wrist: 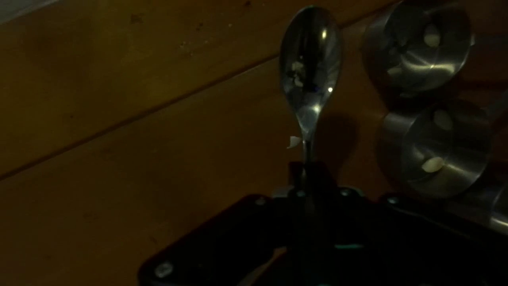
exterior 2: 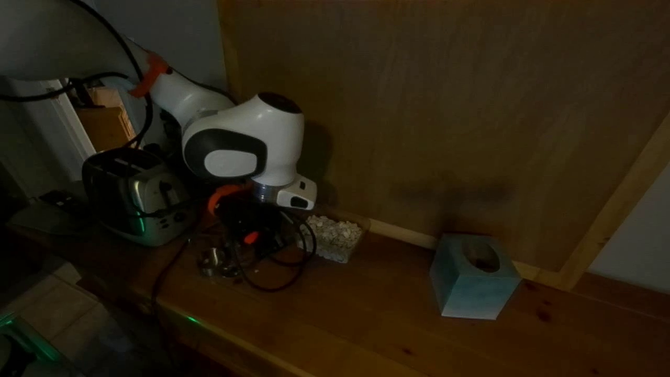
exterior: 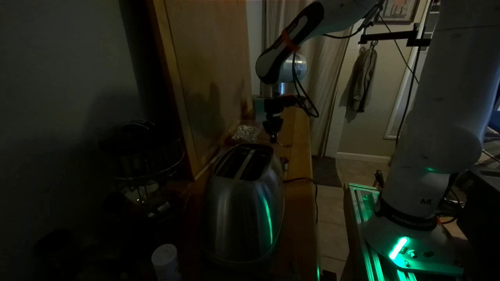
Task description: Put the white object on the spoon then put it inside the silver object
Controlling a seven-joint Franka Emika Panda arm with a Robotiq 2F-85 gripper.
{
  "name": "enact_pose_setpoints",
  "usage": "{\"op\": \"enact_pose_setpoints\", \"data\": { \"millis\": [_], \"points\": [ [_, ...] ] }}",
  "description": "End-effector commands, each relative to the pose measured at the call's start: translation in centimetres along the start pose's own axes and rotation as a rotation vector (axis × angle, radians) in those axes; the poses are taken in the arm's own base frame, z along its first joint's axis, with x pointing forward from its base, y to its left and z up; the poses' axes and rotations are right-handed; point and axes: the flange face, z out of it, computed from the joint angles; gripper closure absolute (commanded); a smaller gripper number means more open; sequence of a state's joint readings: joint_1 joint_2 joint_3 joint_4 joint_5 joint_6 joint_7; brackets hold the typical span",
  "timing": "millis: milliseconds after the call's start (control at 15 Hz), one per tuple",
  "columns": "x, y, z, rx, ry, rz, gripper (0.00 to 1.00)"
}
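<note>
My gripper (wrist: pixel 311 174) is shut on the handle of a metal spoon (wrist: pixel 310 47), its bowl pointing away over the wooden surface. Small pale spots show in the bowl; I cannot tell bits from reflections. A loose white flake (wrist: pixel 294 142) lies beside the spoon's neck. White flakes fill a box (exterior 2: pixel 332 238) by the wooden panel, behind the gripper; they also show in an exterior view (exterior: pixel 245 133). The silver toaster (exterior: pixel 242 218) stands apart from the gripper (exterior: pixel 273 134); it also shows in an exterior view (exterior 2: pixel 162 209). It is out of the wrist view.
Small silver cups (wrist: pixel 375 55) (wrist: pixel 391 147) with white pieces inside stand right of the spoon. They show in an exterior view (exterior 2: pixel 211 262). A blue tissue box (exterior 2: pixel 473 293) stands along the counter. A white cylinder (exterior: pixel 166 259) is near the toaster. A cable (exterior: pixel 308 179) crosses the counter edge.
</note>
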State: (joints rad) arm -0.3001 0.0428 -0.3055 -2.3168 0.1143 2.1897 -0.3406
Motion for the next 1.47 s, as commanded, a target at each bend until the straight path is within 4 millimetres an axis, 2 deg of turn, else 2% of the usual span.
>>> {"op": "enact_pose_setpoints", "data": {
  "millis": [0,400,1333,1400],
  "points": [
    [1.5,1.8,0.6,-0.026,-0.013,0.071,0.98],
    [2.6,4.0,1.6,-0.034,-0.036,0.189,0.98],
    [4.1,6.1,3.3,-0.009,-0.061,0.356,0.98],
    [4.2,6.2,3.3,-0.008,-0.064,0.359,0.77]
  ]
}}
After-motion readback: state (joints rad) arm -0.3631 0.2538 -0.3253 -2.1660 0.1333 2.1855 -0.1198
